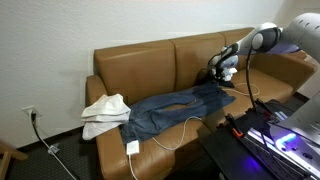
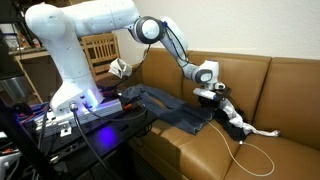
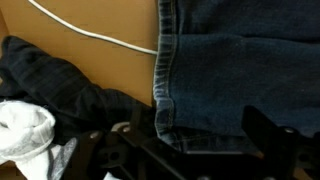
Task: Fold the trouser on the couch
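Hovering above the trouser (image 1: 175, 108) on the couch (image 1: 140, 62), the gripper (image 2: 208, 95) stands spread and empty; the approach seems underway, and next it likely must pinch one end.

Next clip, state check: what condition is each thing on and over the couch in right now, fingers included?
trouser: unfolded, laid lengthwise across the couch seats, somewhat rumpled
white cloth bundle: crumpled in a heap at one end of the trouser
white cable: loose, lying on the seat
gripper: fingers open, holding nothing, above the trouser
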Robot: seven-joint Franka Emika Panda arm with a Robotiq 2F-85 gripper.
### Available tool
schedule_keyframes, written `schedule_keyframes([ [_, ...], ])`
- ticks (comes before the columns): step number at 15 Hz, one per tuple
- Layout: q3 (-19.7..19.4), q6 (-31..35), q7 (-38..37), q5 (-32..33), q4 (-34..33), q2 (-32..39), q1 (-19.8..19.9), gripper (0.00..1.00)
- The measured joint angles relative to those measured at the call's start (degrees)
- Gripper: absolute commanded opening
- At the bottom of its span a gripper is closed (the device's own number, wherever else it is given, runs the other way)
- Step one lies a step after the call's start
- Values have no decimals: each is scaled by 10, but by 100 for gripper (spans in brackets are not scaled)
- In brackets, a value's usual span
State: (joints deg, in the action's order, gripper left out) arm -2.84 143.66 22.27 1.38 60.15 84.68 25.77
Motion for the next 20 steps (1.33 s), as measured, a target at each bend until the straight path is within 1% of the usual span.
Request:
schedule_keyframes([
  [2, -6, 1, -12, 4, 0, 0, -3, 100],
  [6, 0, -3, -68, -28, 1, 0, 0, 100],
  [8, 0, -1, -102, -38, 3, 0, 0, 100],
  [11, -9, 23, -173, -48, 6, 0, -3, 100],
  [12, -11, 26, -183, -50, 6, 0, -4, 100],
  [16, -14, 26, -189, -49, 6, 0, -5, 100],
  [18, -21, 7, -194, -49, 6, 0, -13, 100],
  [20, -21, -16, -199, -51, 6, 0, -18, 100],
])
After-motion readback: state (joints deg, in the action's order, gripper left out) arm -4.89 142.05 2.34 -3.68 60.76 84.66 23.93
